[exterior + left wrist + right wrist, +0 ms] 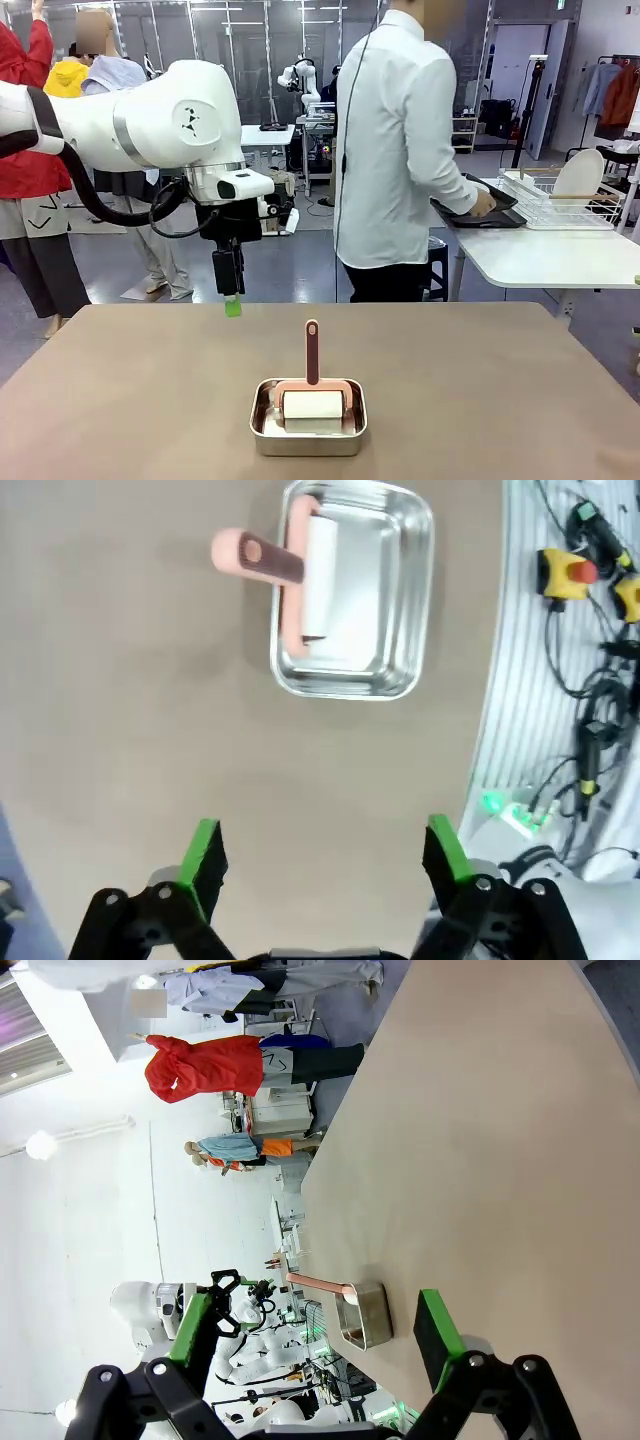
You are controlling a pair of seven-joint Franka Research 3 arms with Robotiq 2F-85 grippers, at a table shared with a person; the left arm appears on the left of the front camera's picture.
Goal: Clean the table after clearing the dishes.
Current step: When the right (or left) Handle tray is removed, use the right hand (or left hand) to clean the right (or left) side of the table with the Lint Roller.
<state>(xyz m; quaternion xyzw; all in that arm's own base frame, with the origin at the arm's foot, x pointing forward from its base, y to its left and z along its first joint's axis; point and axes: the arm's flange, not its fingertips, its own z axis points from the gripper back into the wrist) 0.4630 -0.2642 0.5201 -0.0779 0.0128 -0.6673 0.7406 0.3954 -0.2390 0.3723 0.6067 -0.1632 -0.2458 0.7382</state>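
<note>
Front: my left gripper (231, 300), open and empty, hangs over the table (120, 400) just beyond and left of the pan (308, 432); the roller (312, 400) handle slants up toward the far side, and the dark trays (480, 212) are off on the white table (540, 255). Left wrist: bare table lies between it and the pan. Right wrist: my right gripper (315, 1330), open and empty, looks farther off.

Bright, even light falls from overhead. The matte worktop (120, 400) looks flat and evenly lit, with a faint soft shadow around the steel pan (308, 443), whose polished walls glint. Both wrist views bow straight lines near their edges, and the right wrist view's background burns out white.
</note>
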